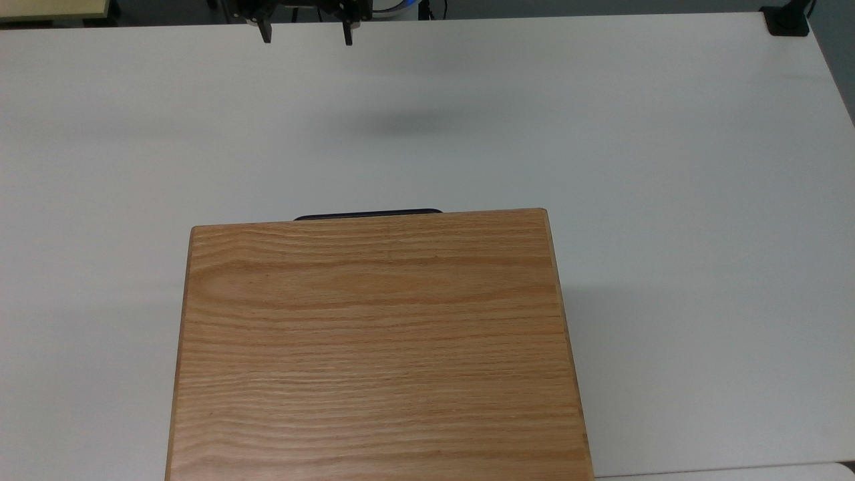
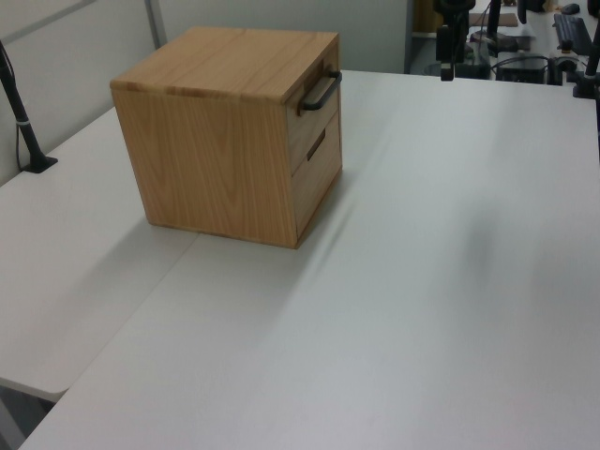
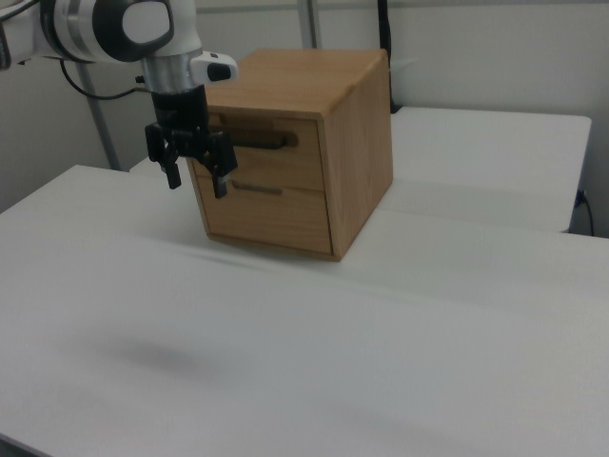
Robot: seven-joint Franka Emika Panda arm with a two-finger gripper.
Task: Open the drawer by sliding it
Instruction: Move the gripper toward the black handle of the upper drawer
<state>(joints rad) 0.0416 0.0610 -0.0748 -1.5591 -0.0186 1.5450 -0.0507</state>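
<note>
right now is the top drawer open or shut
Shut. In the left view the drawer front sits flush with the cabinet face, only its handle standing out.

top view overhead, side views facing cabinet (image 2: 234,131)
</note>
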